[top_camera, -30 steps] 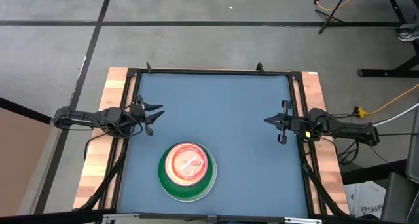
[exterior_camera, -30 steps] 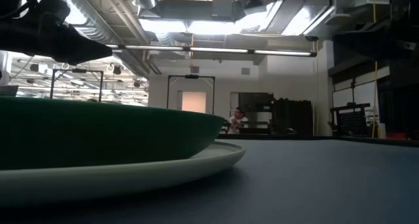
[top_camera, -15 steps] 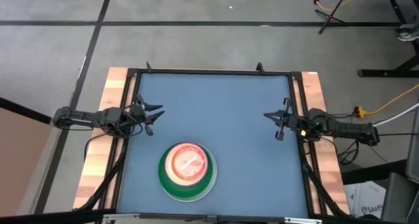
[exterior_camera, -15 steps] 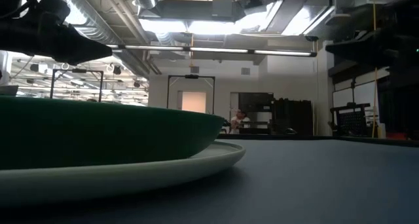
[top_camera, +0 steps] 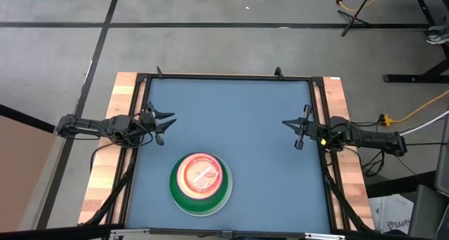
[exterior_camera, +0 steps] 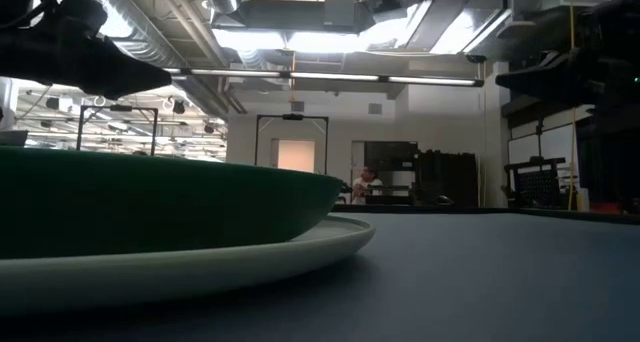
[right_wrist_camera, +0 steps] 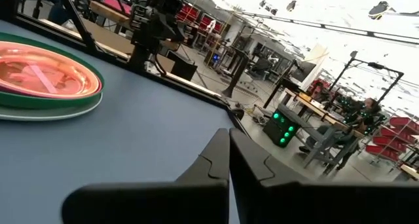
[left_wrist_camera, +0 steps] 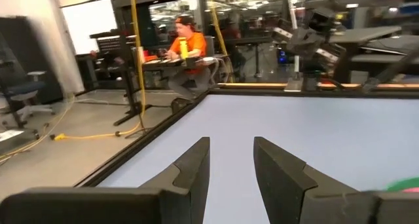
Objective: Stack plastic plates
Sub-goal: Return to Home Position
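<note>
Round plastic plates [top_camera: 200, 184] are sitting nested in one stack at about six o'clock on the blue-grey table top [top_camera: 231, 100], a large white one lying lowest, a dark green one inside it, orange and pink ones showing on top; the dark left gripper [top_camera: 165, 128] is hovering at nine o'clock near the table's edge, fingers standing slightly apart and holding nothing; the dark right gripper [top_camera: 293, 132] is hovering at three o'clock, fingers pressed together on nothing; stacking is looking finished, so the retreat to rest is probably what is running; each arm should be pulling back along its own side, at height, never sweeping over six o'clock, where a low finger could be knocking the small top plates askew.
</note>
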